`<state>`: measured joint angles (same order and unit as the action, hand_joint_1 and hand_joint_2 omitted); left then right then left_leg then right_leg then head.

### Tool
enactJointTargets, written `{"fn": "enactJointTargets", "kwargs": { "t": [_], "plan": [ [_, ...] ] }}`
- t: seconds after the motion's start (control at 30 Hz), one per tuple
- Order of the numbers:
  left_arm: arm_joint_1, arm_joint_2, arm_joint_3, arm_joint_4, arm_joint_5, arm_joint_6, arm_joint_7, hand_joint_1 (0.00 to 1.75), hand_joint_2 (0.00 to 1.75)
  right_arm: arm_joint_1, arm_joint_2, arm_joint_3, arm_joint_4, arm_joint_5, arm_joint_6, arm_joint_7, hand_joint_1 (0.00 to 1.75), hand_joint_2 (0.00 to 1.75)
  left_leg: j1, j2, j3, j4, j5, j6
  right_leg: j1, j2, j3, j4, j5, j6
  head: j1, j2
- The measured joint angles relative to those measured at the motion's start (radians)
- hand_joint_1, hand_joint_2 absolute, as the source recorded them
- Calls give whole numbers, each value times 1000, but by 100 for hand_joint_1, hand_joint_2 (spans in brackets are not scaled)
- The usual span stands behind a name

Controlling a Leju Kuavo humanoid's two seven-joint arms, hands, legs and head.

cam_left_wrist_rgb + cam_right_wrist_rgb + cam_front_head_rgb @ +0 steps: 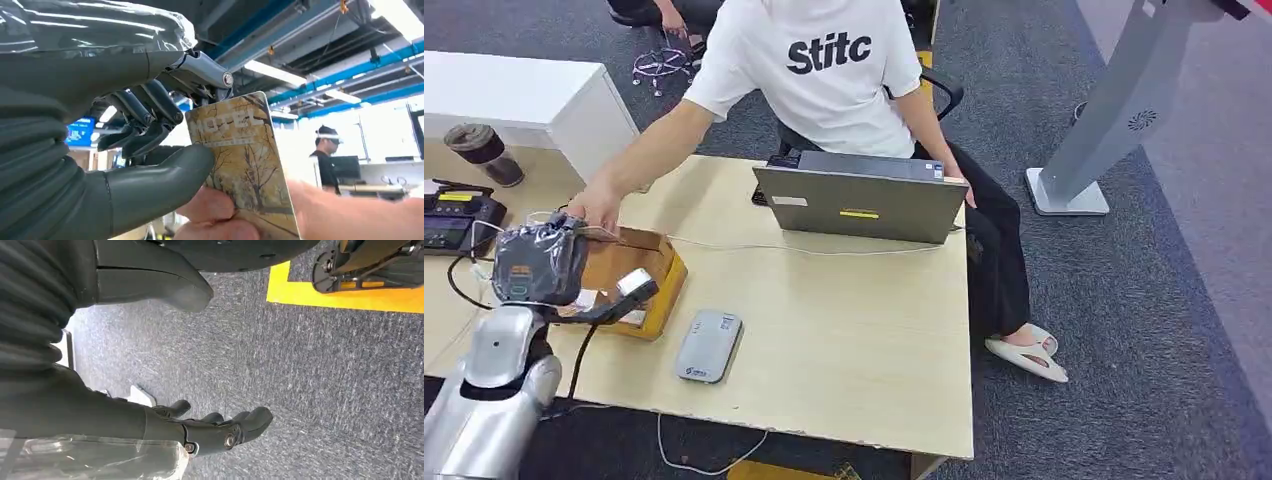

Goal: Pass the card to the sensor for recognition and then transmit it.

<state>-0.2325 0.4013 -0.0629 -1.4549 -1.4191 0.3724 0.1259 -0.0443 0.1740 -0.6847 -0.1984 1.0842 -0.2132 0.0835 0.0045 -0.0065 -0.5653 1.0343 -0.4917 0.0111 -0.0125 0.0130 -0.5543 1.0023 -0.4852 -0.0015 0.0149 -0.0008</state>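
While pinched between the left hand (150, 135) thumb and fingers (150, 107), card (240, 160) (person's hand (220, 217) also gripping it); right hand (220, 432) loosely spread, holding nothing.

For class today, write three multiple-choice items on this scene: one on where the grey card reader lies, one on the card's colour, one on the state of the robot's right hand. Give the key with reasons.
1. The card reader lies:
A. on the table beside the cardboard box
B. on the laptop
C. on the floor

2. The card is mostly:
A. blue
B. yellow-brown
C. white

3. The right hand is:
A. holding the card
B. pressing the table
C. holding nothing

Key: 1 A, it sits on the table next to the box. 2 B, an autumn-tree print. 3 C, it hangs over carpet; the left hand and a person's hand hold the card.
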Motion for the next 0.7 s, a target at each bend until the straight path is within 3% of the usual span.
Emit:
{"fn": "enactJointTargets", "kwargs": {
  "t": [0.3, 0.33, 0.37, 0.47, 0.5, 0.53, 0.7],
  "plan": [
    [-152, 43, 0, 27, -6, -29, 34, 175, 175, -1, 0, 0, 0, 27, -1, 3, 0, 175, 0, 0, 0, 0, 1, -1, 0, 1, 0, 1, 0, 0, 0, 0],
    [-163, 44, 0, 30, -6, -29, 34, 147, 175, -1, 0, 0, 0, 29, -2, 4, 0, 175, 0, 0, 0, 0, 0, -1, 0, 1, 0, 1, 0, 0, 0, 0],
    [-170, 44, 0, 32, -6, -29, 34, 0, 175, -1, 0, 0, 0, 29, -2, 4, 0, 175, 0, 0, 0, 0, 0, -1, 0, 1, 0, 0, 0, 0, 0, 0],
    [-179, 44, 0, 36, 3, 5, 41, 0, 175, -1, 0, 0, 0, 30, -2, 5, 0, 175, 0, 0, -1, 0, 0, -1, 0, 1, -1, 0, 0, 0, 0, 0],
    [-180, 42, 1, 37, 10, 25, 45, 0, 0, -1, 0, 0, 0, 33, -2, 6, 0, 175, 0, 0, -1, 0, 0, -1, 0, 1, -1, 0, 0, 0, 0, 0],
    [-181, 41, 3, 38, 20, 42, 46, 0, 175, -1, 0, 0, 0, 33, -2, 6, 0, 175, 0, 0, -1, 0, 0, -1, 0, 1, -1, 0, 0, 0, 0, 0],
    [-182, 24, 21, 39, 35, 136, 37, 0, 175, -1, 0, 0, 0, 35, -3, 11, 0, 175, 0, 0, -1, 0, 0, -1, 0, 0, -1, 0, 0, 0, 0, 0]
  ]
}}
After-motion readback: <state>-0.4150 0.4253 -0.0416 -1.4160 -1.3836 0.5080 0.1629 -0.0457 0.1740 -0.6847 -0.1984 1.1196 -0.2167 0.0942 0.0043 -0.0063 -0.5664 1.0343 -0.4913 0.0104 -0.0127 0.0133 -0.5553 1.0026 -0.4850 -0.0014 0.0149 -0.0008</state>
